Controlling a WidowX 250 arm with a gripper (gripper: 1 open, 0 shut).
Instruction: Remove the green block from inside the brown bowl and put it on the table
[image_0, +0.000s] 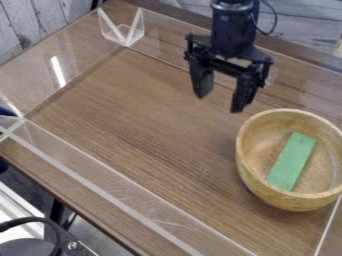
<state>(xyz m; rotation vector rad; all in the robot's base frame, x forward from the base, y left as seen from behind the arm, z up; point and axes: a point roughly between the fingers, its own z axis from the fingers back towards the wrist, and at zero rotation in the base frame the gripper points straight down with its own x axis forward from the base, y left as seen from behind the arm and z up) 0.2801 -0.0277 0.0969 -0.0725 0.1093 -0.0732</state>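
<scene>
The green block (290, 161) lies flat inside the brown bowl (250, 152), its length running from the bowl's near side toward its far side. The bowl rests on the worktop (134, 125). Beyond the bowl and to its left in the view, the black fingers (225, 100) hang spread wide, pointing down, with nothing between them.

No readable text, labels, brands, numbers or signs anywhere in view; nothing legible on any surface.
</scene>
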